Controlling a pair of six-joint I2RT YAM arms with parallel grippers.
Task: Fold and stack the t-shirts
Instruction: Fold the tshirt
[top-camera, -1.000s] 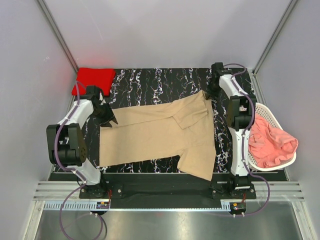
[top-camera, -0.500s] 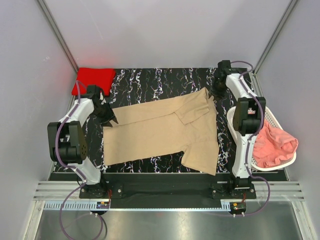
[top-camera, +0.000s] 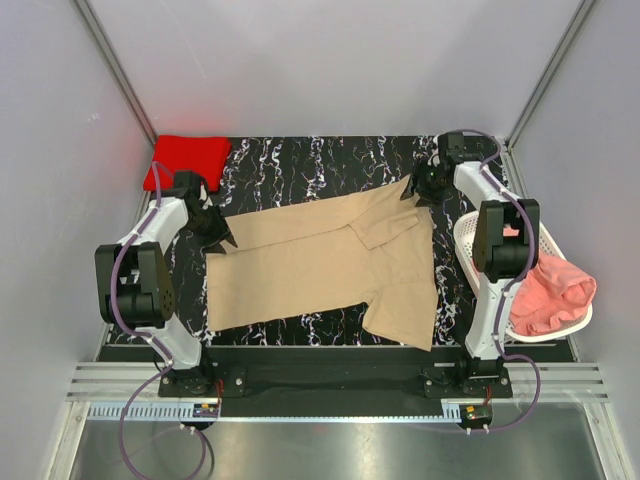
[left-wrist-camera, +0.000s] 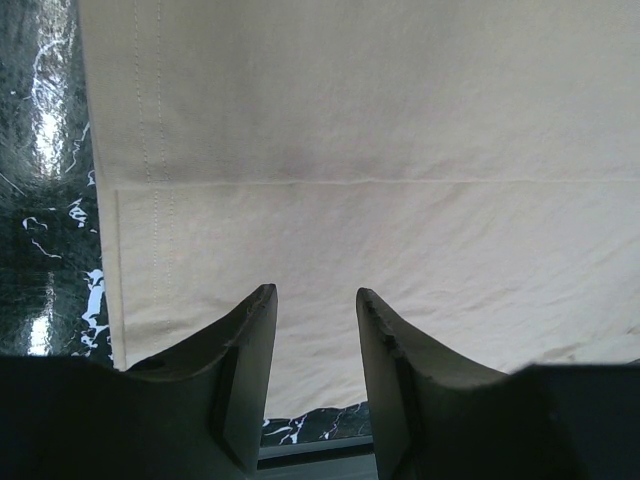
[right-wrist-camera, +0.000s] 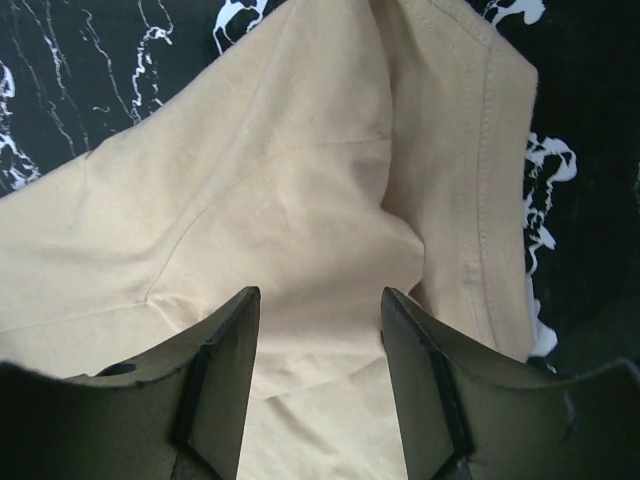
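Jaws apart and empty on both: right gripper (right-wrist-camera: 320, 300) over the sleeve end of the tan tee (top-camera: 320, 265), left gripper (left-wrist-camera: 315, 292) over its hem, tee spread on the counter (top-camera: 300, 160), seemingly laid out for folding; red tee (top-camera: 185, 160) folded far left, pink tee (top-camera: 550, 290) heaped in basket (top-camera: 465, 235).

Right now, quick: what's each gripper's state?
Left gripper: open, over the tan shirt, nothing held.
Right gripper: open, over the same shirt, nothing held.

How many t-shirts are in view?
3: tan t-shirt spread mid-table; red t-shirt folded at the far left corner; pink t-shirt in the white basket, where others may lie hidden.
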